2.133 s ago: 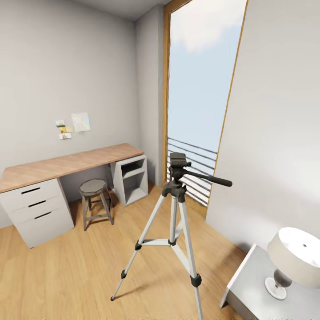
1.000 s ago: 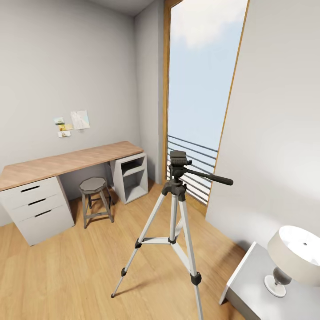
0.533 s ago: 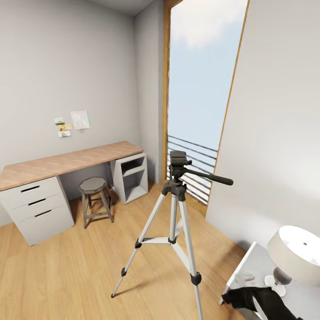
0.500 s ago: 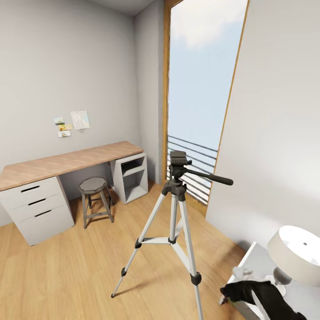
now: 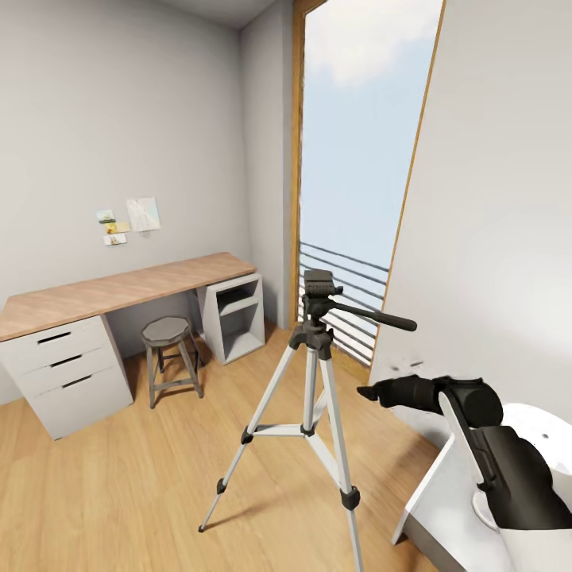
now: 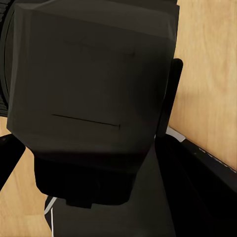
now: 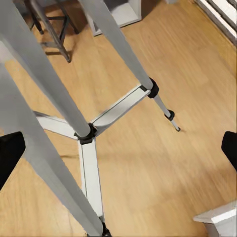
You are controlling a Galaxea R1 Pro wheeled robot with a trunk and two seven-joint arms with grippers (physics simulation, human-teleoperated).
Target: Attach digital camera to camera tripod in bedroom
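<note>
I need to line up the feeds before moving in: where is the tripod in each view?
Head view: tripod stands mid-frame on the wood floor, right gripper just to its right.
Right wrist view: its silver legs cross the frame.
Left wrist view: not in it.
Shared landmark: the stool behind it.

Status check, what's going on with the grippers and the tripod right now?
Right gripper open, empty, raised beside camera tripod. Tripod head bare. Left gripper state unclear.

The right arm [image 5: 485, 445] is built of glossy black, rounded segments joined at a bulbous joint. It tapers at ten o'clock into a slim black gripper [image 5: 367, 392]. A white panel edges its lower segment.
</note>
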